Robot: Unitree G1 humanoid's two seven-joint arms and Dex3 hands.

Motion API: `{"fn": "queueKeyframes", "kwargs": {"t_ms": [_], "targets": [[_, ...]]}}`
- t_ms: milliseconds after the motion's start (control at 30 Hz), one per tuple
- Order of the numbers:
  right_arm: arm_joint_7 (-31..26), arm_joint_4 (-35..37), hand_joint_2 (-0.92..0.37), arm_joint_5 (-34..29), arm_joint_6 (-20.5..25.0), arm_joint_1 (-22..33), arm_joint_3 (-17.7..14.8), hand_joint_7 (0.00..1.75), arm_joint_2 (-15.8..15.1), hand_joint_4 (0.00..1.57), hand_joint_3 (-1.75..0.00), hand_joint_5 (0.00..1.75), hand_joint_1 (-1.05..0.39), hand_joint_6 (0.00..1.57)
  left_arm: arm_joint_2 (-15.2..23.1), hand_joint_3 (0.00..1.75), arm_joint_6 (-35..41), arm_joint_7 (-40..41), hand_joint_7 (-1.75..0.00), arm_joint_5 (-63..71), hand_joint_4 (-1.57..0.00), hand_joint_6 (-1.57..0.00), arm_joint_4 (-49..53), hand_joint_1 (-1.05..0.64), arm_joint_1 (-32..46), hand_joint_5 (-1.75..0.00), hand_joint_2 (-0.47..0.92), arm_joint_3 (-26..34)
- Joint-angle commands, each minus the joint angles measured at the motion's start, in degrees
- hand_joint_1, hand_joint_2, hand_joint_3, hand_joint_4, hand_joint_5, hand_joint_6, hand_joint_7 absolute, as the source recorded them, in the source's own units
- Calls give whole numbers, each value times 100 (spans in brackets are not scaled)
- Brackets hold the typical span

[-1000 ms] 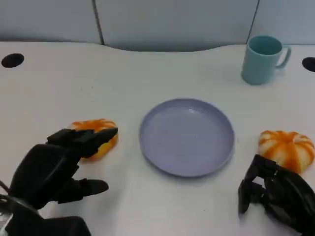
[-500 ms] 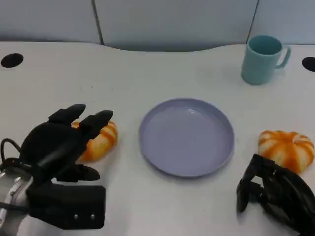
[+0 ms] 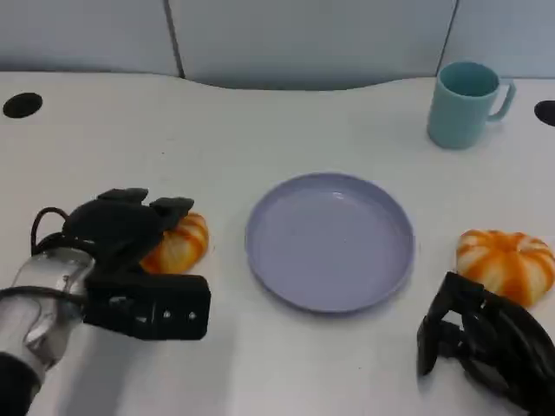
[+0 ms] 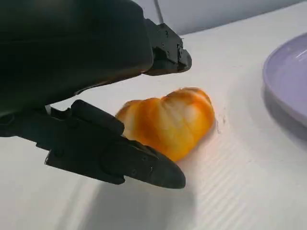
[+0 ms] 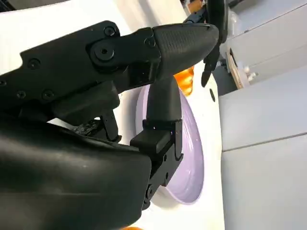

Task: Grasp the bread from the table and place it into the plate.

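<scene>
An orange-glazed bread roll (image 3: pixel 179 245) lies on the white table, left of the empty lavender plate (image 3: pixel 329 241). My left hand (image 3: pixel 117 227) has come in from the near left and covers the roll's left end. In the left wrist view the roll (image 4: pixel 168 122) lies between the fingers (image 4: pixel 163 45) above it and the thumb (image 4: pixel 129 163) below it, with gaps on both sides, so nothing is gripped. My right hand (image 3: pixel 486 342) rests at the near right, holding nothing. Just beyond it lies a second striped orange roll (image 3: pixel 506 263).
A teal mug (image 3: pixel 466 104) stands at the back right. Dark round holes (image 3: pixel 22 105) mark the table's far corners, and a grey partition wall runs behind its back edge. The plate's rim (image 4: pixel 290 76) lies a short way right of the left roll.
My left hand has moved forward and turned, bringing the silver forearm into view. Its fingers have settled around the left roll. The right hand, both rolls and the plate have stayed put.
</scene>
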Motion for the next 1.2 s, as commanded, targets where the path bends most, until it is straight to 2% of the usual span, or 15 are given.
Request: {"fn": "queueKeyframes", "kwargs": {"t_ms": [33,433,733,833,900,933,967,1000,1033,1067,1133,1167,1200], "targets": [[25,65,-92,-3,47,125,-22,151,-51,66,-26,175,-50,58,-103,0,78,-39,0,-18,-2,-15,814,-68,-525,-1,83,-267],[-26,-104,-92,-15,161,222,-18,149,-77,67,-24,175,-50,59,-680,0,17,443,-1,-70,-5,-17,2779,-65,-1479,-2,79,-822],[38,-143,-92,9,173,261,-21,148,-83,65,-25,175,-50,59,-849,0,-29,590,-1,-283,-5,-19,3394,-62,-1743,-2,80,-922],[-36,-222,-92,-11,232,304,-11,149,-81,65,-25,175,-50,59,-867,1,-34,667,-3,-331,-11,-24,3494,-59,-1727,-5,81,-914],[-15,-281,-92,28,296,332,-15,150,-85,65,-24,175,-50,59,-897,1,-81,870,-6,-431,-25,-36,3523,-50,-1639,-10,82,-842],[2,-299,-92,39,305,340,-18,150,-87,66,-24,175,-51,60,-902,2,-128,1005,-10,-474,-46,-56,3530,-35,-1594,-18,87,-822],[30,-297,-92,50,297,342,-23,151,-88,66,-23,175,-51,59,-905,2,-176,1135,-11,-506,-55,-65,3536,-30,-1559,-21,89,-819],[52,-288,-92,60,289,341,-30,151,-90,66,-23,175,-51,59,-906,6,-227,1242,-12,-539,-68,-78,3542,-27,-1531,-34,91,-815],[66,-276,-92,66,284,338,-37,151,-93,66,-23,175,-51,59,-900,9,-310,1351,-10,-577,-77,-93,3545,-23,-1501,-61,91,-801],[73,-268,-92,69,280,337,-42,151,-95,66,-23,175,-51,59,-896,8,-370,1429,-10,-603,-82,-101,3551,-21,-1481,-76,92,-792],[45,-310,-92,50,315,350,-39,151,-109,66,-23,175,-51,59,-888,8,-503,1686,-10,-646,-85,-108,3558,-20,-1414,-88,92,-773],[24,-344,-92,34,329,362,-33,151,-119,65,-24,174,-51,58,-886,8,-555,1861,-16,-644,-84,-115,3563,-25,-1370,-116,92,-783],[15,-374,-92,39,352,372,-37,150,-123,64,-25,174,-50,58,-879,14,-601,2135,-22,-580,-82,-118,3568,-26,-1317,-134,92,-842]]}}
